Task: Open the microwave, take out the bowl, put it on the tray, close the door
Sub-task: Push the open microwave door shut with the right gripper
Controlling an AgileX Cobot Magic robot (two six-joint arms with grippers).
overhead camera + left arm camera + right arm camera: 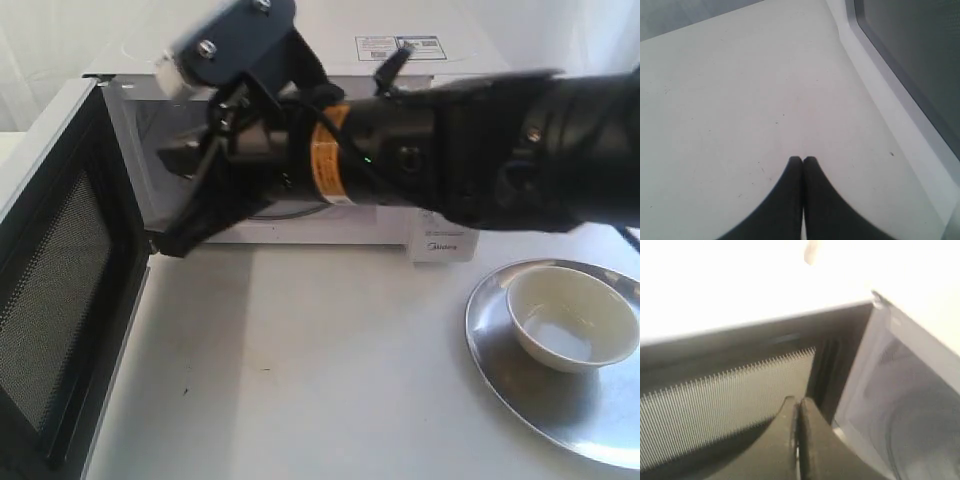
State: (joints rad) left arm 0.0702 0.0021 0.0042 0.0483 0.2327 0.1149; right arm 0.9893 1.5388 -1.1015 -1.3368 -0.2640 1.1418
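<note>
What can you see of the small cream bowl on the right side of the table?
The small round cream bowl looks like glazed ceramic, smooth-sided with a plain rim and a glossy inside. It stands upright, open side up, and appears empty. It rests on the large round shiny silver metal tray, set off-centre rather than in the tray's middle. Only the tray touches it; nothing grips or covers it.

Cream bowl (572, 325) upright on silver tray (520, 392), white microwave (480, 55) behind, its mesh-faced door (60, 290) wide open.
</note>
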